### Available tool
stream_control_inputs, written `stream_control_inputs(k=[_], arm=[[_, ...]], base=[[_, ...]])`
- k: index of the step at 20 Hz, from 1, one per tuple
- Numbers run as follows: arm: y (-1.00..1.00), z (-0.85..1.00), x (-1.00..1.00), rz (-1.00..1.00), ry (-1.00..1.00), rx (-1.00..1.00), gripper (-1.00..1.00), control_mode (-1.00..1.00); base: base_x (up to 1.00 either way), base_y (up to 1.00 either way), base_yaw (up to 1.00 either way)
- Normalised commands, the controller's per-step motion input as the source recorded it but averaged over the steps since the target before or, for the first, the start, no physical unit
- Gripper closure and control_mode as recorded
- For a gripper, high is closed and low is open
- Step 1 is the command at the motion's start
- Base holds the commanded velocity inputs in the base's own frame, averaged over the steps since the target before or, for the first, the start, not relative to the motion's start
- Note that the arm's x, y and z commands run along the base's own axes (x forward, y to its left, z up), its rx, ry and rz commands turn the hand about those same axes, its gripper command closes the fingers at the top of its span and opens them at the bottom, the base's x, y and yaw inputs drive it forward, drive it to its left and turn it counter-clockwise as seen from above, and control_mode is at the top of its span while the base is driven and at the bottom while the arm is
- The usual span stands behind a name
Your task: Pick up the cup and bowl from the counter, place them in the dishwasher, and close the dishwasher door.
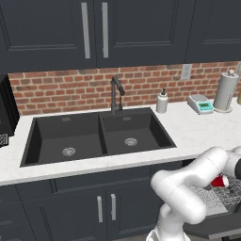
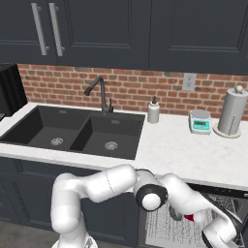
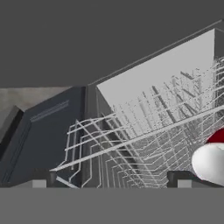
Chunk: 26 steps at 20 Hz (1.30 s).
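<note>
I have the arm folded low, elbow out in front of the cabinets, forearm reaching down right into the open dishwasher (image 2: 227, 203). In the hand view the gripper (image 3: 111, 179) looks along the wire rack (image 3: 144, 135), its two fingertips spread wide with nothing between them.

One red cup (image 1: 219, 181) sits in the rack, partly behind my forearm; in the hand view it lies at the right edge, lying just above and partly behind the right fingertip. I cannot make out the bowl. The dishwasher door (image 3: 46, 131) is dropped open.

On the counter (image 2: 193, 150): one soap dispenser (image 2: 153, 111), one small scale (image 2: 199, 121), one paper towel roll (image 2: 231, 112). One double sink (image 1: 96, 136), one faucet (image 1: 116, 93).
</note>
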Motion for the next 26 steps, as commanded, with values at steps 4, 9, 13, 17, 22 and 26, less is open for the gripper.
stream_control_inputs(k=[4,9,13,17,22,26], arm=[[0.0,0.91,-0.71,-0.15,0.05,-0.11,-1.0,-1.0],[0.06,1.0,-0.87,-0.17,0.06,-0.1,-1.0,-1.0],[0.12,0.96,-0.95,-0.18,0.14,-0.05,-1.0,-1.0],[0.33,0.77,-0.97,-0.2,0.18,-0.03,-1.0,-1.0],[0.58,0.56,-0.83,-0.21,0.18,0.01,-1.0,-1.0],[0.63,0.24,-0.72,-0.19,0.15,0.13,-1.0,-1.0]], base=[[0.0,0.0,0.0],[0.0,0.0,0.0],[0.0,0.0,0.0],[0.0,0.0,0.0],[0.0,0.0,0.0],[0.0,0.0,0.0]])
